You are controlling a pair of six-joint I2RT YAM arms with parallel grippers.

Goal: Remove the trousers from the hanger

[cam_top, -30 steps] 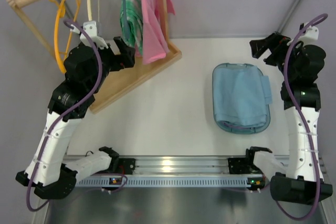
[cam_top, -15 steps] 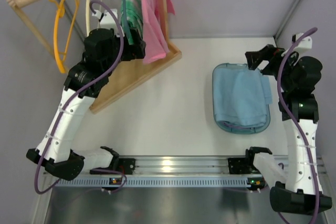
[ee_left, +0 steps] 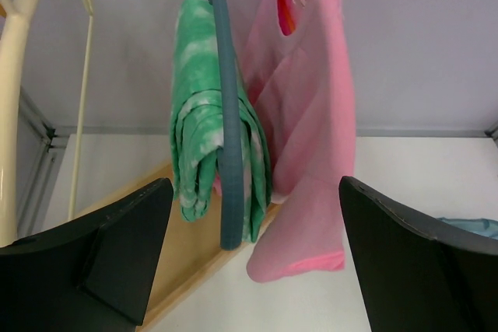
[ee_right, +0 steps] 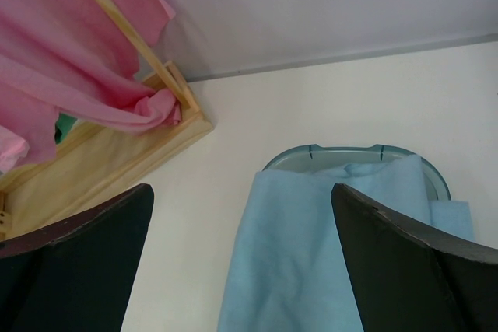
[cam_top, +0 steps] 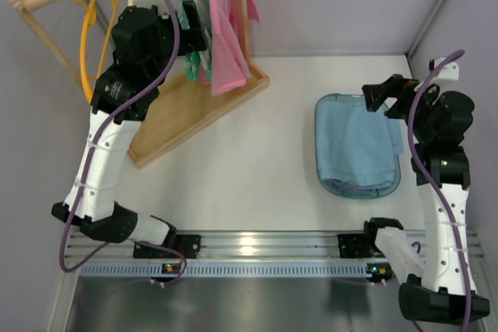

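Left claw (ee_left: 255, 184), spread wide and empty, has climbed in the last second to face the trousers (ee_left: 194, 114), still folded over the hanger (ee_left: 227, 153) at the worktop's far-left corner, beside the pink cloth (ee_left: 311, 138); a grasp seems next. Right claw (ee_right: 241, 192) hovers likewise spread, empty.

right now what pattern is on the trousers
The trousers are green with white tie-dye blotches, clearest in the left wrist view.

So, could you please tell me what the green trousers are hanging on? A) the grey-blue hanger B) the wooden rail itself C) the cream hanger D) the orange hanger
A: the left wrist view shows the trousers draped over the grey-blue hanger, beside the pink cloth.
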